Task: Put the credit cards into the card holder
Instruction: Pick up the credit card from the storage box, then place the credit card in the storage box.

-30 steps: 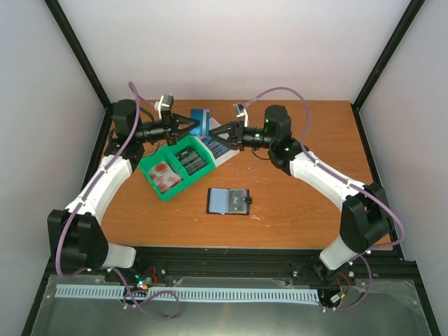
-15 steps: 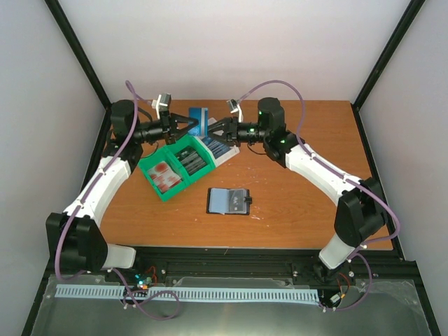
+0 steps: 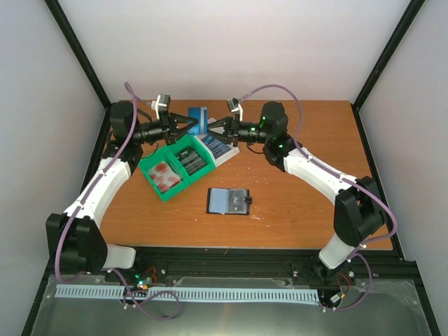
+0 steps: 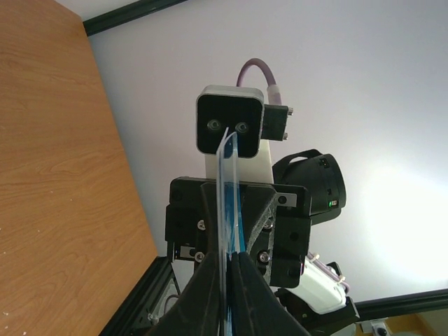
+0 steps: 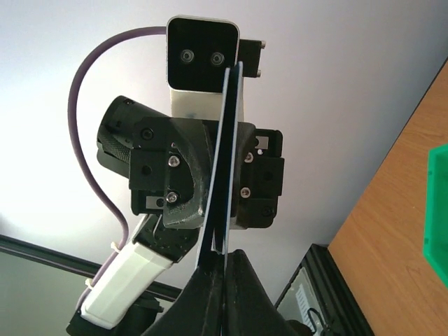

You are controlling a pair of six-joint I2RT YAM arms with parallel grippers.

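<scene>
Left gripper [image 3: 192, 127] and right gripper [image 3: 211, 127] both pinch two thin blue plastic credit cards [image 3: 201, 117], held in the air.
Each clamps an opposite edge, cards by far end of green plastic compartment bin [image 3: 171, 168]. Black folding card holder [image 3: 229, 201] lies open on brown wooden table [image 3: 301, 210], right of bin, well apart from cards.

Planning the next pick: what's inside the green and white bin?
The bin holds a red card in its near compartment, dark cards in the middle, blue cards in the white end. The right gripper hides part of that end.
</scene>
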